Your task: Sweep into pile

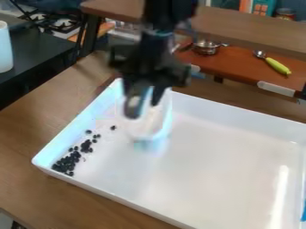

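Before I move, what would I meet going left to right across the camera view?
White cylinder → scattered dark bits → gripper, fingers closed on a pale tool → metal pot → utensil with yellow-green handle → blue thing.

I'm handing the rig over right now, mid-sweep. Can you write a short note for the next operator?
Gripper: over the tray's far-left part, at a blurred whitish tool; I can't tell how firmly it is held.
Pieces: small dark bits lie along the left side of the white tray, densest near the left corner.
Done: most bits sit close together there.
Left: a few strays toward the gripper probably need sweeping in.
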`<state>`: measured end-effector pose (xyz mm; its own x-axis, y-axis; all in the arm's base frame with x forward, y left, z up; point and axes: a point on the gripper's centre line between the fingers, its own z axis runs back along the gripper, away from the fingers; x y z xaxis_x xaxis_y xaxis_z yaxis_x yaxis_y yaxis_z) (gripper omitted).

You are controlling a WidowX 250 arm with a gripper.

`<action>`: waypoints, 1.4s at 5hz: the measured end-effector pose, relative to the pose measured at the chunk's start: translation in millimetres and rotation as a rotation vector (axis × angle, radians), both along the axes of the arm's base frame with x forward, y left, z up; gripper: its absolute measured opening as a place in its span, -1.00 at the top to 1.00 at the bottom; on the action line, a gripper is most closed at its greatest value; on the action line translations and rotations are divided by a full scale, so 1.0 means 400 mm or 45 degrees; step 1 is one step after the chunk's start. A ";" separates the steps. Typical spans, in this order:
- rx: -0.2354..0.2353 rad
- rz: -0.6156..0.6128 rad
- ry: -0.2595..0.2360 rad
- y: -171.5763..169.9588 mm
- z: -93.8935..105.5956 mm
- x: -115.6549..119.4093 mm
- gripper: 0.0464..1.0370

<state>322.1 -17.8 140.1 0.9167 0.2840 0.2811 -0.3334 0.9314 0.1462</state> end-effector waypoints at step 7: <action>0.004 0.188 0.041 -0.189 -0.164 0.219 0.09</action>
